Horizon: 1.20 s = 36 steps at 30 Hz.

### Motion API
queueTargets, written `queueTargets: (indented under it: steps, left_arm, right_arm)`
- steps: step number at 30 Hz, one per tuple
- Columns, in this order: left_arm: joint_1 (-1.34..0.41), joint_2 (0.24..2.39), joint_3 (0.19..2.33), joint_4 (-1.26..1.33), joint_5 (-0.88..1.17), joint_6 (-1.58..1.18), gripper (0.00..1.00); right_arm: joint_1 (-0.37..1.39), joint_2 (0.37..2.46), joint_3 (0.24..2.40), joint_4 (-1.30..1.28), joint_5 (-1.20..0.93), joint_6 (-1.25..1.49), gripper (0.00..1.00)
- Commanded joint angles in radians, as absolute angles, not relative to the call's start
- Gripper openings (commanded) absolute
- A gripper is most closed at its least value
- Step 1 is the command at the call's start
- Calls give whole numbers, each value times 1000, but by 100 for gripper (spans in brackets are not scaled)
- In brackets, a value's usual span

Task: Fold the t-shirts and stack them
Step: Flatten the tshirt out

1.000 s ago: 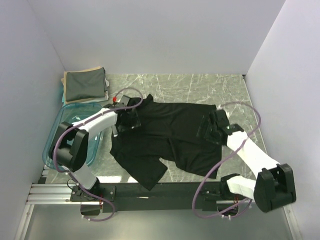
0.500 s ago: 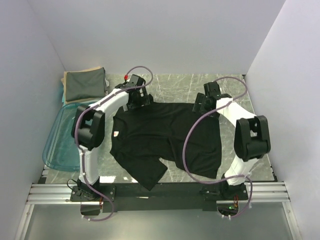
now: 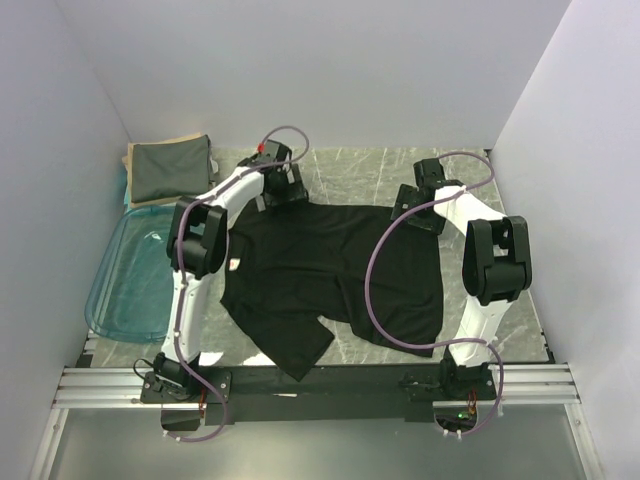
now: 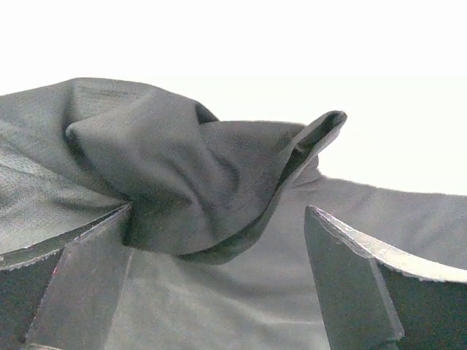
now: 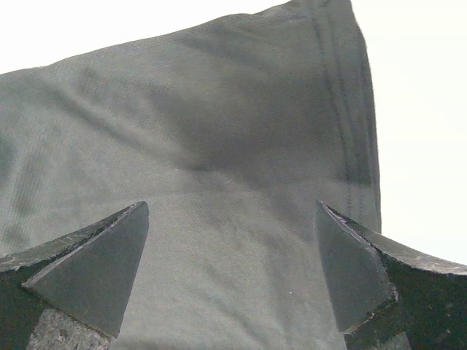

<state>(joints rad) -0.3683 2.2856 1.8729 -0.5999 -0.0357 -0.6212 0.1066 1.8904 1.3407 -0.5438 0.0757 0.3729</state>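
Black t-shirt [image 3: 330, 270] lay 9-to-3. Left gripper [image 4: 219, 240], jaws wide, straddled bunched fold [image 4: 190, 175] at 11. Right gripper [image 5: 233, 248], wide, empty, over hem corner [image 5: 339, 51] at 1.

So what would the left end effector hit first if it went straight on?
Probably the black shirt: a raised fold of it sits straight ahead of the open left end effector, in line with the gap. Depth is unclear.

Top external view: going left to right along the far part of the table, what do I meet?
Stack of folded cloth t-shirts, dark grey-green over beige → left gripper, open → right gripper, open. The spread black cloth t-shirt spans the stretch of both grippers, so it has no single place in the order.
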Motion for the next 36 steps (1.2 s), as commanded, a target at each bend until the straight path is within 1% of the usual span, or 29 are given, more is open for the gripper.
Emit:
queueTargets:
  steps: [1,2,5,7,8,12,15,19,20,22,25,27,30,31,33,36]
  left_arm:
    - [-322,2338,2029,-542,35,-638,99]
    - [-315,2359,2075,-519,16,-678,99]
    - [-264,2399,2137,-405,41,-783,99]
    - [-239,2420,2169,-353,3,-839,99]
    - [-232,2448,2228,-353,8,-872,99]
    - [-210,2464,2304,-382,3,-888,99]
    - [-212,2389,2223,-383,-26,-848,99]
    - [-215,2203,2045,-423,-61,-801,99]
    - [-218,2171,1954,-405,-57,-789,99]
    - [-236,2088,1837,-390,-8,-752,100]
    - [-293,2034,1742,-376,41,-718,100]
    - [-348,2036,1729,-367,41,-709,99]
    - [-383,2098,1798,-417,43,-712,99]
    - [-385,2139,1848,-454,52,-715,99]
    - [-387,2170,1877,-483,41,-735,99]
    - [-388,2184,1856,-471,52,-752,99]
  right_arm:
    - [101,1890,1373,-542,69,359,100]
    - [100,1891,1373,-540,68,359,100]
    - [100,1896,1374,-543,74,360,100]
    - [97,1893,1376,-543,69,364,100]
    - [97,1893,1374,-542,66,359,100]
    - [94,1887,1373,-542,69,359,100]
    - [94,1893,1385,-543,61,357,100]
    - [92,1913,1411,-555,41,351,100]
    - [94,1916,1416,-557,41,353,100]
    - [92,1922,1422,-558,40,351,100]
    - [94,1917,1413,-548,35,354,100]
    - [94,1911,1404,-546,34,354,100]
    - [94,1895,1382,-537,35,357,100]
    - [94,1891,1378,-534,32,354,100]
    - [94,1879,1364,-531,38,354,100]
    - [94,1868,1356,-526,41,353,100]
